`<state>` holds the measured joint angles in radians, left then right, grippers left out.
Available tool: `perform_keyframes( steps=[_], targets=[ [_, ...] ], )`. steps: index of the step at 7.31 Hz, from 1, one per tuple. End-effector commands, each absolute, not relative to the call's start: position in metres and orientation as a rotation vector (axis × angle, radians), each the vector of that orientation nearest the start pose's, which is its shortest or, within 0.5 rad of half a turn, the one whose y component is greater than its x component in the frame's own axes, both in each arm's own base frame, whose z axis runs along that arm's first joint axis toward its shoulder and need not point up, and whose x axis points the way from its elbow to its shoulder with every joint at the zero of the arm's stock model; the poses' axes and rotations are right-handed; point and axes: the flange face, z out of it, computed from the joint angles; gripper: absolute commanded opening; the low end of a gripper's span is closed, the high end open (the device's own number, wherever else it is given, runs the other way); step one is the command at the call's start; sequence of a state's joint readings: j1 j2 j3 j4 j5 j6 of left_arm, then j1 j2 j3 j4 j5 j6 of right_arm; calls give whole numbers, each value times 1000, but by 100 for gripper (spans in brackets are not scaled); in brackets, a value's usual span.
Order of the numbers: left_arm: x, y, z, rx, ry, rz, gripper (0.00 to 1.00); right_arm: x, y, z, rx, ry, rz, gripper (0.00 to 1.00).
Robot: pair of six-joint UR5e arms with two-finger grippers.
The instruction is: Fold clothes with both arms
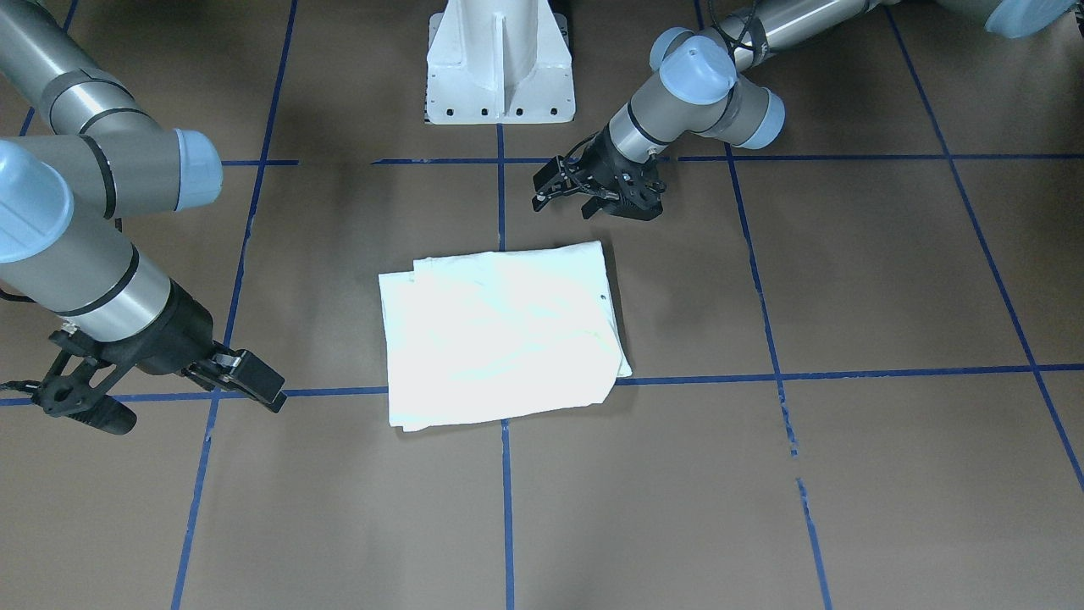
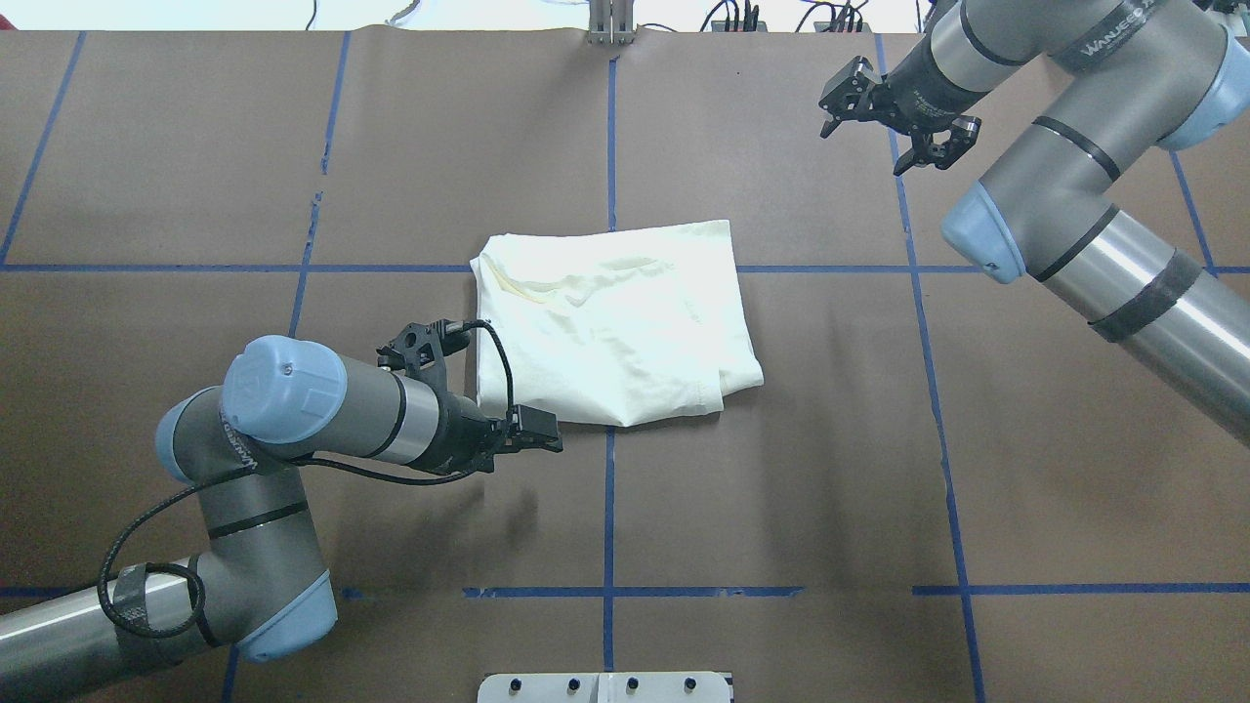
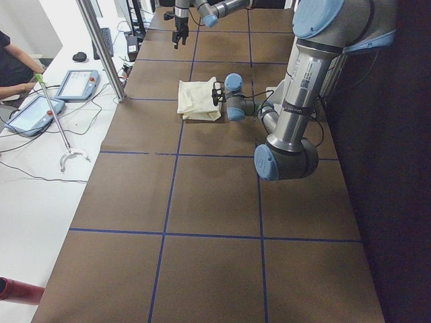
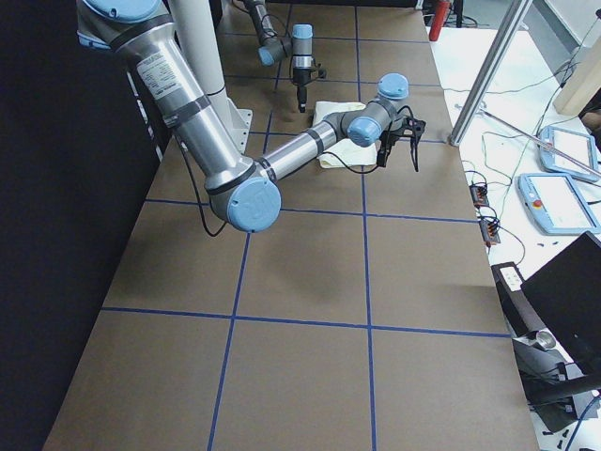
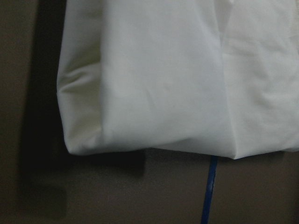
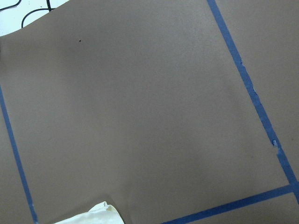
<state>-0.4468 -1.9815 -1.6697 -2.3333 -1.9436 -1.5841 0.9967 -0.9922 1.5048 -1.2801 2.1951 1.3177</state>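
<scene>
The cream-white shirt lies folded into a rough rectangle at the table's middle, plain pale side up, its print hidden. It also shows in the overhead view and fills the left wrist view. My left gripper hovers open and empty just off the shirt's near left corner. My right gripper is open and empty, raised well off the shirt's far right side. The right wrist view shows only one shirt corner.
The brown table top carries a grid of blue tape lines. The white pedestal base stands at the near edge. A metal post and tablets stand beyond the far edge, with an operator's arm there.
</scene>
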Motion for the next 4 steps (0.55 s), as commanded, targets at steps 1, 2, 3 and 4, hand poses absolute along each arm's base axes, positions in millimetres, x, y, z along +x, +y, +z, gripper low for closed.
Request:
perform_keyframes(
  steps=[1, 2, 3, 4],
  targets=[
    [510, -386, 301, -22, 1256, -204, 100, -319, -630, 309, -22, -981, 432, 100],
    [502, -400, 303, -10, 1244, -231, 100, -319, -630, 309, -21, -981, 433, 100],
    [497, -408, 305, -3, 1228, -250, 100, -318, -630, 309, -20, -982, 432, 100],
    [496, -413, 304, 18, 1229, -240, 100, -318, -628, 307, -17, -985, 430, 100]
  ],
)
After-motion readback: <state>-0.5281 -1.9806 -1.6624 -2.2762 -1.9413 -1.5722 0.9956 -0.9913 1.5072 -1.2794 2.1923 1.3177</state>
